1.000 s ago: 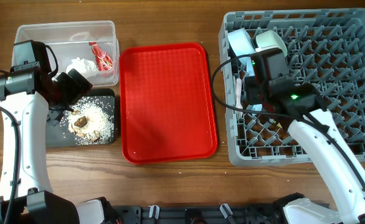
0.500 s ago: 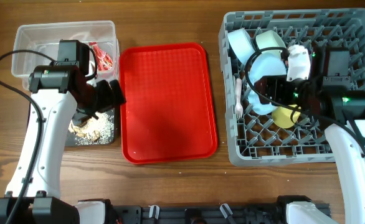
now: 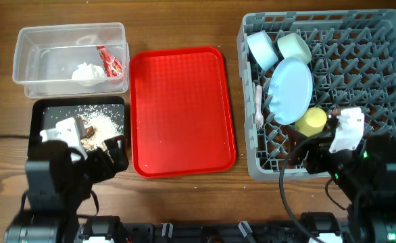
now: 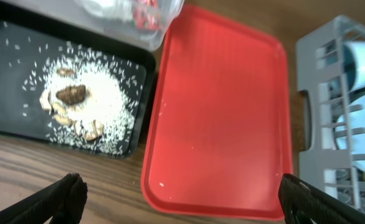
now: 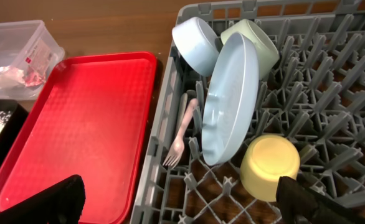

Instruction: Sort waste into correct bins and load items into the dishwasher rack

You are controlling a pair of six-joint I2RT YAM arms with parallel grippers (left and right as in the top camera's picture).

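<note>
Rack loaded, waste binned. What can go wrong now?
1. The light blue plate stands on edge between pegs; a knock to the dishwasher rack might tip it onto the yellow cup.
2. The white fork lies loose by the rack's left wall and may slip through the grid.
3. Rice grains lie close to the black tray's edge; moving it may spill them.

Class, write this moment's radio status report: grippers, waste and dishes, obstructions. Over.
Left gripper, right gripper open, empty. Wrapper, tissue in clear tub; scraps in black tray. Plate, cup, fork in rack. No obstruction seen.
</note>
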